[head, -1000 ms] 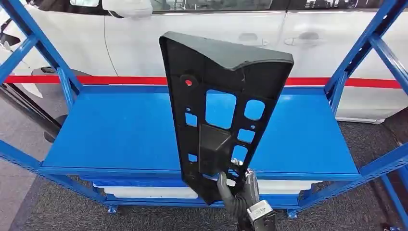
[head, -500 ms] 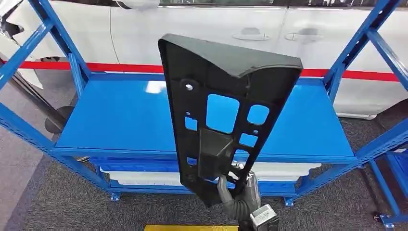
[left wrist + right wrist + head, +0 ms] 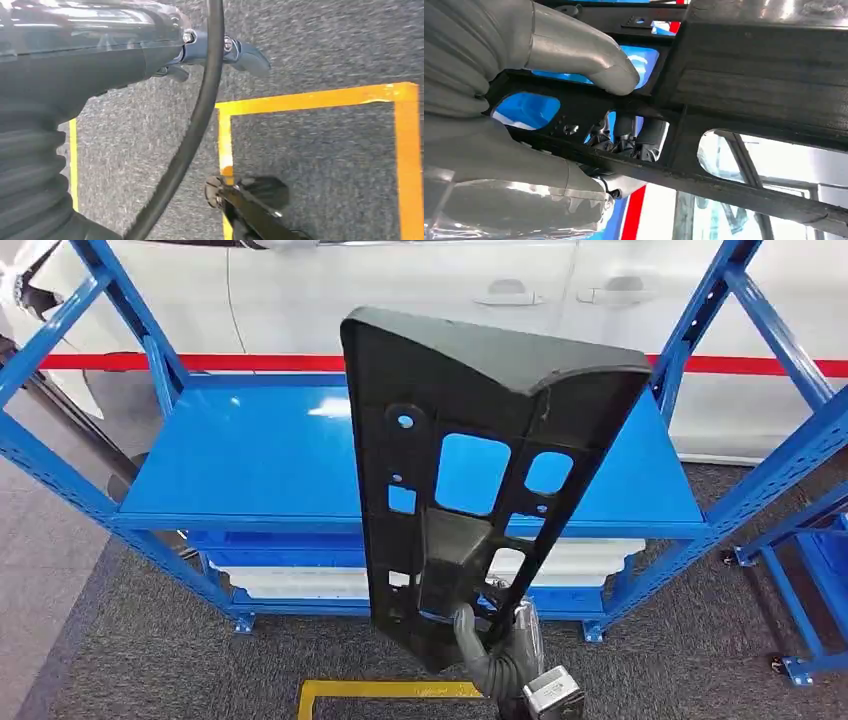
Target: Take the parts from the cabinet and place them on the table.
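Black plastic part [image 3: 470,480] upright, held at its lower end by right hand [image 3: 497,652], thumb [image 3: 589,57] pressed on its face, in front of blue shelving rack [image 3: 250,460]. Left hand [image 3: 225,52] hangs over grey carpet with yellow floor tape [image 3: 310,97]; fingers blurred, state unclear.

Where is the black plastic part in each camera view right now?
Head view: the black part stands upright at picture centre, its lower end held by the right hand.
Right wrist view: it spans the picture, with the thumb pressed on it.
Left wrist view: not in it.
Shared landmark: the blue shelf, seen through the part's cut-outs.
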You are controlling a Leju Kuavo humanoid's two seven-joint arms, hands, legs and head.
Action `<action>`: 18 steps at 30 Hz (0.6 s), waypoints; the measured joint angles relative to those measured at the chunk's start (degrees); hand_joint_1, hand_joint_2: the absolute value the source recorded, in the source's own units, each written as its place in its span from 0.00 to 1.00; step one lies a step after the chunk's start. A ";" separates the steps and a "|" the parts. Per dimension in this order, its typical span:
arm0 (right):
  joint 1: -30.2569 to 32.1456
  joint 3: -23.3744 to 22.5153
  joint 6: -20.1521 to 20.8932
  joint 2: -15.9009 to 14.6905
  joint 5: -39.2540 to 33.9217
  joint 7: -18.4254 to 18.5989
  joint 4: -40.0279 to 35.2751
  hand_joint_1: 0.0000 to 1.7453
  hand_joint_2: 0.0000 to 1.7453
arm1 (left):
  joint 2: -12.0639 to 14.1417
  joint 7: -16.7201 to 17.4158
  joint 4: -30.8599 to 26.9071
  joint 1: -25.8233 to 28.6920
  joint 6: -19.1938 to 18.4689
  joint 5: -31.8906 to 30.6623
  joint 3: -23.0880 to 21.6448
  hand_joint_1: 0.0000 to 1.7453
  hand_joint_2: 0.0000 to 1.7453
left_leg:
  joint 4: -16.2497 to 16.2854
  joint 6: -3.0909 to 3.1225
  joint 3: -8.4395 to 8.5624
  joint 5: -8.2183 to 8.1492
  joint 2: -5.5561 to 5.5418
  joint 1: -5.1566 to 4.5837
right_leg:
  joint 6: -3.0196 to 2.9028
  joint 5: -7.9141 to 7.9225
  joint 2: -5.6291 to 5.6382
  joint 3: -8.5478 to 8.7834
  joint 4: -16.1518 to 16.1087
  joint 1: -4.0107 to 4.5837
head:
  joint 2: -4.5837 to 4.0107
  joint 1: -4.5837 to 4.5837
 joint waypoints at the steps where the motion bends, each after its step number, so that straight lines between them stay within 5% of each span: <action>1: 0.01 -0.04 0.09 0.00 -0.02 0.00 -0.07 1.00 1.00 | 0.00 0.00 0.00 -0.12 -0.09 -0.13 0.02 0.00 1.00 | -5.54 0.38 4.17 0.11 -0.04 -0.04 | 0.21 0.46 0.05 -0.61 0.42 0.00 | 0.00 -0.02; 2: 0.04 -0.07 0.17 0.00 -0.02 0.02 -0.18 1.00 1.00 | 0.11 0.00 -0.04 -0.33 -0.15 -0.15 0.02 0.00 1.00 | -10.31 0.79 7.06 -1.94 -0.07 -0.42 | 0.52 0.71 0.05 -1.08 0.77 0.28 | 0.00 -0.02; 3: 0.04 -0.09 0.33 0.00 -0.04 0.00 -0.26 1.00 1.00 | 0.11 -0.04 -0.02 -0.41 -0.28 -0.17 0.06 0.00 1.00 | -11.56 1.19 7.48 -2.30 -0.12 -0.50 | 0.88 1.14 -0.06 -1.14 0.85 0.18 | 0.00 0.02; 6: 0.15 -0.11 0.52 0.00 -0.11 0.02 -0.48 1.00 1.00 | 0.17 -0.11 -0.02 -0.31 -0.48 -0.31 0.18 0.00 1.00 | -11.69 2.40 6.38 -0.97 -0.12 -0.67 | 1.99 2.76 -0.12 -1.18 0.34 0.08 | 0.00 0.00; 7: 0.22 -0.13 0.50 -0.04 -0.11 0.00 -0.50 1.00 1.00 | 0.13 -0.13 -0.02 -0.31 -0.61 -0.31 0.20 0.00 1.00 | -12.05 2.94 5.96 0.01 0.36 -0.13 | 2.28 1.80 0.07 -1.52 0.83 -0.13 | 0.00 -0.02; 10: 0.36 -0.15 0.50 -0.11 -0.15 -0.02 -0.61 1.00 1.00 | 0.20 -0.24 -0.02 -0.32 -0.81 -0.37 0.22 0.00 1.00 | -11.97 3.74 3.43 1.88 0.49 -0.21 | 2.96 -8.20 0.29 -4.51 10.11 -0.39 | 0.00 0.02; 11: 0.47 -0.15 0.50 -0.15 -0.17 -0.02 -0.61 1.00 1.00 | 0.20 -0.30 -0.02 -0.31 -0.81 -0.37 0.22 0.00 1.00 | -11.89 3.75 2.57 2.55 0.53 -0.25 | 3.22 -10.31 0.31 -5.42 14.31 -0.49 | 0.00 0.00; 12: 0.58 -0.15 0.52 -0.22 -0.22 -0.02 -0.63 1.00 1.00 | 0.20 -0.37 -0.02 -0.32 -0.81 -0.39 0.24 0.00 1.00 | -11.64 3.64 1.60 3.28 0.56 -0.25 | 3.42 -10.51 0.31 -5.64 17.29 -0.59 | 0.00 0.00; 13: 0.70 -0.17 0.55 -0.31 -0.37 -0.02 -0.66 1.00 1.00 | 0.20 -0.39 -0.02 -0.32 -0.81 -0.42 0.24 0.00 1.00 | -11.40 3.53 0.58 3.83 0.56 -0.24 | 3.51 -8.93 0.31 -4.74 17.59 -0.68 | 0.00 0.00; 15: 1.09 -0.20 0.76 -0.44 -0.59 -0.04 -0.76 1.00 1.00 | 0.20 -0.52 -0.02 -0.26 -0.92 -0.48 0.26 0.00 1.00 | -10.71 3.16 -1.33 4.72 0.52 -0.18 | 3.46 -4.57 0.30 0.50 11.80 -0.87 | 0.00 0.00; 16: 1.28 -0.24 0.76 -0.48 -0.77 -0.04 -0.98 1.00 1.00 | 0.20 -0.65 -0.02 -0.28 -0.94 -0.48 0.28 0.00 1.00 | -10.23 2.89 -1.98 5.08 0.46 -0.18 | 3.32 -4.16 0.31 4.49 6.55 -0.91 | 0.00 0.00; 17: 1.35 -0.28 0.76 -0.52 -0.92 -0.13 -1.31 1.00 1.00 | 0.20 -0.74 -0.02 -0.21 -0.94 -0.48 0.31 0.00 1.00 | -9.72 2.55 -2.56 5.29 0.43 -0.36 | 2.99 -6.00 0.34 8.25 1.55 -0.83 | 0.00 0.00; 18: 1.48 -0.33 0.76 -0.57 -0.90 -0.33 -1.53 1.00 1.00 | 0.20 -0.83 -0.02 -0.21 -0.96 -0.52 0.35 0.00 1.00 | -9.39 2.24 -2.81 5.56 0.44 -0.45 | 2.60 -6.90 0.44 9.26 -0.81 -0.54 | 0.00 -0.02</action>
